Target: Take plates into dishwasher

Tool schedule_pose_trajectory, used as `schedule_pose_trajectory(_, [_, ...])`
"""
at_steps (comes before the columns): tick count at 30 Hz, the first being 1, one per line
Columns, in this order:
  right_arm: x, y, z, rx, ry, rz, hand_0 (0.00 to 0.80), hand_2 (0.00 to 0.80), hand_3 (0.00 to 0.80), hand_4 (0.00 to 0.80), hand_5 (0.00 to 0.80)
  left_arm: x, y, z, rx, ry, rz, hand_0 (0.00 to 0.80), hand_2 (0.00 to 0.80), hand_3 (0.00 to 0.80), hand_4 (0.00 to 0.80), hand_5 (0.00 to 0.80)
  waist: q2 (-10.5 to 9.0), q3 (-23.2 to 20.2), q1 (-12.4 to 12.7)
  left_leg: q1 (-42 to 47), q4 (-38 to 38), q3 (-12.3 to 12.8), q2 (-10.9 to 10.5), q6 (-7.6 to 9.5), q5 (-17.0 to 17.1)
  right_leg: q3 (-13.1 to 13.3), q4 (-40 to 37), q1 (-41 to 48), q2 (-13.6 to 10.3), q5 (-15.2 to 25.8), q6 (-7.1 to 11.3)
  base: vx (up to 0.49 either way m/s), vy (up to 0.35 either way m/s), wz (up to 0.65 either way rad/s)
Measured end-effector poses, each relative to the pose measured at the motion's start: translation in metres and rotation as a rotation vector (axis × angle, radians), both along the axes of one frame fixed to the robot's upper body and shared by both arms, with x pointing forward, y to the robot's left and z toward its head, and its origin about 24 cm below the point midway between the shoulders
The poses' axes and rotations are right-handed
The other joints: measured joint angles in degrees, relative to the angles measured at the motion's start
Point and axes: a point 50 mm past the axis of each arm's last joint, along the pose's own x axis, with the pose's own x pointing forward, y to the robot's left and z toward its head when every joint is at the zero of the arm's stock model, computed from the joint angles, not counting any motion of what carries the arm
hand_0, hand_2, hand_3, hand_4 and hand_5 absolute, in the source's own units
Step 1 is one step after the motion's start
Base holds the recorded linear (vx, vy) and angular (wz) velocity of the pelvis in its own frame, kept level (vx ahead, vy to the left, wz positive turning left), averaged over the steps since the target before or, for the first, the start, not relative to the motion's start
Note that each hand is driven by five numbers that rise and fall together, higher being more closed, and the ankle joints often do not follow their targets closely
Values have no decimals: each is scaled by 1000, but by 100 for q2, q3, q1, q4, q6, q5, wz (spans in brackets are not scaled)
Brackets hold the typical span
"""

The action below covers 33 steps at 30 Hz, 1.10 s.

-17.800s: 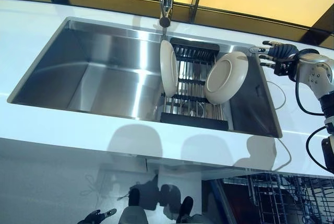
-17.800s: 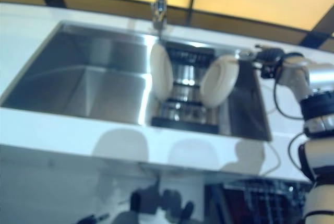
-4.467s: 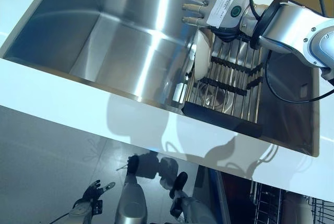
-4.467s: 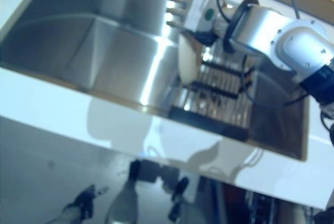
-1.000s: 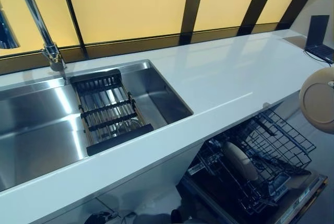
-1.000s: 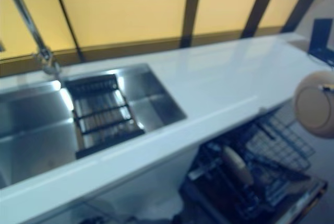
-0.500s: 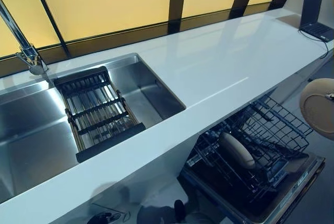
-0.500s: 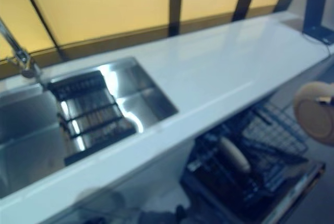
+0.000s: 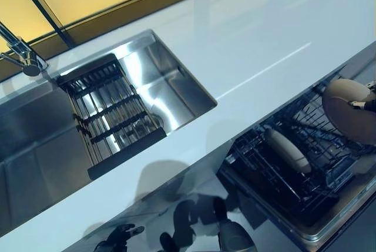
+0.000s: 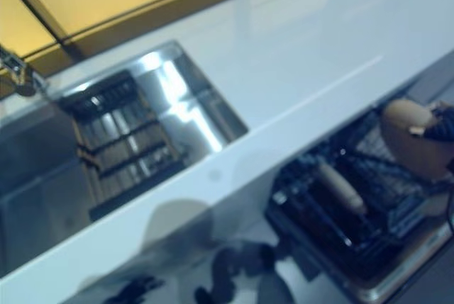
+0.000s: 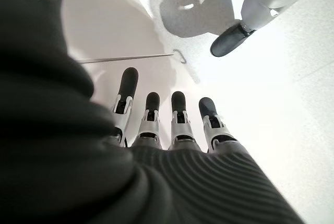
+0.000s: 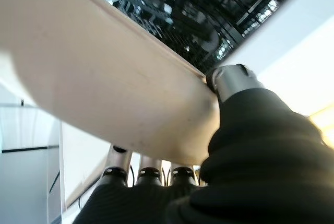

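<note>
- Two plates are in play: one beige plate (image 9: pixel 286 150) stands on edge in the dishwasher rack (image 9: pixel 305 164), and a second plate (image 9: pixel 346 110) is in our right hand (image 9: pixel 365 105), above the rack's far side.
- Our right wrist view shows the fingers (image 12: pixel 150 174) behind the held plate's back and the thumb (image 12: pixel 229 79) hooked over its rim, so the hand is pinching the plate at its edge.
- Our left hand (image 11: pixel 167 125) hangs low beside the cabinet front, fingers straight and loosely spread, holding nothing.
- We judge the plate to be stiff, smooth and breakable, probably ceramic, with some weight for a rim pinch; glazed faces tend to slip, so we would keep the thumb set over the rim lip and the fingers flat on the back.
- For seating, we think it should go in on edge between the tines, beside the racked plate and clear of it, so the two do not knock together.
- Sink (image 9: pixel 70 123) and its black drying rack (image 9: pixel 111 114) hold no plates that we can see.
</note>
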Motion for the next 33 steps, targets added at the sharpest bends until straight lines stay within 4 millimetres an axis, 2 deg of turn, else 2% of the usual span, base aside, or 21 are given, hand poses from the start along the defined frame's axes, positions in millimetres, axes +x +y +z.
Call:
schedule_pose_trajectory(6, [1,-1,-4,-27,17,-25,800,800,800,800,800,14,-11,4,-42,-56,-18,0,0,0,0,0,249,363,-3,-105,1,-21,-75,33,17,-1,8,-101,-69,21,33,-4,5,0])
schedule_pose_trajectory(16, [0,-3,-8,-94,29,-62,800,800,800,800,800,20,-16,6,-53,-75,-40,0,0,0,0,0,361,482,-34,-127,-6,-51,-80,92,-13,-7,-4,-117,-116,28,50,-7,-3,1])
schedule_pose_trajectory(19, [0,-4,-7,-111,22,-66,800,800,800,800,800,20,-18,6,-64,-80,-43,0,0,0,0,0,443,523,-152,-221,-17,-95,-123,118,0,-25,-4,-198,-158,40,77,-20,-2,4])
schedule_pose_trajectory(24, [-1,-7,-4,-166,18,-82,800,800,800,800,800,21,-21,6,-74,-81,-47,0,0,0,0,0,549,587,-182,-223,-5,-119,-139,102,13,-16,-4,-202,-170,44,85,0,0,0])
schedule_pose_trajectory(33, [-2,-9,0,-254,9,-90,800,800,800,800,800,20,-21,6,-80,-81,-41,0,0,0,0,0,572,600,-220,-223,-24,-128,-139,129,-5,-18,-3,-200,-174,44,85,0,0,0])
